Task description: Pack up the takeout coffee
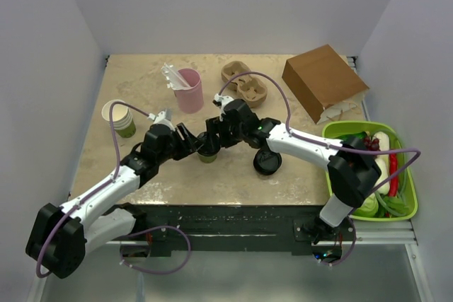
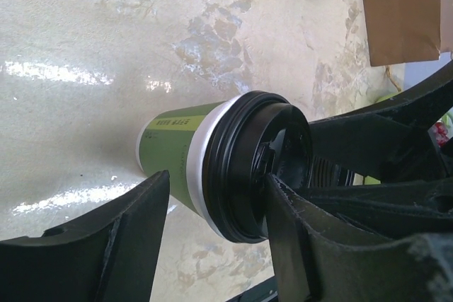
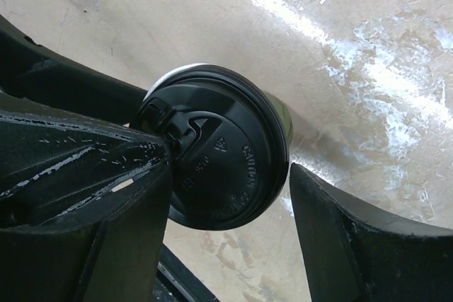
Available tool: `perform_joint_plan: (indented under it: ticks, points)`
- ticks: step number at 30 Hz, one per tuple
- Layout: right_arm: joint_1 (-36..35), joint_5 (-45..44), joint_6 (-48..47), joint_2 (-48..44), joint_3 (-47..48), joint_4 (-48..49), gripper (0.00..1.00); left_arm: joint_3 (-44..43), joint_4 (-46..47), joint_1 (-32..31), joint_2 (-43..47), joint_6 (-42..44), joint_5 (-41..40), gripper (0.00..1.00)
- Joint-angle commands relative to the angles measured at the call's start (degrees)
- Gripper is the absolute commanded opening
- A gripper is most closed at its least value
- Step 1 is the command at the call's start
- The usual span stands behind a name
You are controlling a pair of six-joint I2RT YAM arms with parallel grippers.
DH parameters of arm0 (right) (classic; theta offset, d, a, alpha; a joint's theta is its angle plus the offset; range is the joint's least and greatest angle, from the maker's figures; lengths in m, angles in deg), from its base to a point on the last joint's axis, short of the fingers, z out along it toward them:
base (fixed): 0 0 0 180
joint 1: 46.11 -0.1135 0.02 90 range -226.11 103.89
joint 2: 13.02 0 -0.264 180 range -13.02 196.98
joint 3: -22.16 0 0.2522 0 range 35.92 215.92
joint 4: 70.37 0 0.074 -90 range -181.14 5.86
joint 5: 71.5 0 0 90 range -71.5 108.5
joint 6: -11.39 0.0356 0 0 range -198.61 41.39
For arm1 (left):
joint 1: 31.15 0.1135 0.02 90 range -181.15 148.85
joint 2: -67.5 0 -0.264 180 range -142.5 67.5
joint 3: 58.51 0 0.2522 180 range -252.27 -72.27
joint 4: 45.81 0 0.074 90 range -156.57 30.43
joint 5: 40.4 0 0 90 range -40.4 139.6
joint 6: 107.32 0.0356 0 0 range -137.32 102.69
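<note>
Left gripper point(image 2: 216, 199): fingers were spread, one on each side of the cup point(image 2: 173, 150), and one finger crossed in front of the rim of the lid point(image 2: 248, 164). No squeeze was visible, so I judged that it only fenced the cup against sliding.
Right gripper point(image 3: 230, 175): spread too, and it came over the lid from the opposite side. One finger lay at the lid edge, and the other stood apart with the table point(image 3: 368, 47) visible in the gap.
Cup: it appeared upright on the table, near the middle and toward the front, between the two grippers. It had a green band and a white strip under the lid.
Lid: black and sitting on the cup. I could not tell whether it was fully snapped down.
Step, as I judged: making the lid firm before any lift, one arm steadying while the other worked on top.
Black disc point(image 1: 267, 163): it lay on the table just beside the right arm and was probably a spare lid.
Carrier point(image 1: 244, 84): cardboard, at the back and well apart from the cup. It was likely the place where the cup must go.
Bag point(image 1: 324, 81): brown, on its side at the back right, near the carrier.
Risk: two grippers so close at one small cup could tip it.
</note>
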Motion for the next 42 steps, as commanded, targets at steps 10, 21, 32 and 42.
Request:
perform_joint_plan:
  ticks: [10, 21, 32, 42]
  points:
    - [-0.3, -0.5, 2.8, -2.6, 2.8, -0.8, 0.68, -2.3, 0.2, 0.1, 0.2, 2.2, -0.9, 0.63]
    - [-0.3, 0.0, 1.1, -1.5, 2.0, 1.9, 0.60, -1.9, 4.9, 0.1, 0.1, 5.2, 2.4, 0.63]
    - [-0.3, 4.4, -0.6, -0.7, 0.9, 6.3, 0.60, -0.1, 9.3, 0.1, -0.2, 6.7, 7.0, 0.49]
    - [-0.3, 4.8, -1.5, 0.8, 0.5, 6.8, 0.60, 0.9, 5.2, 0.1, -0.3, 6.2, 3.6, 0.43]
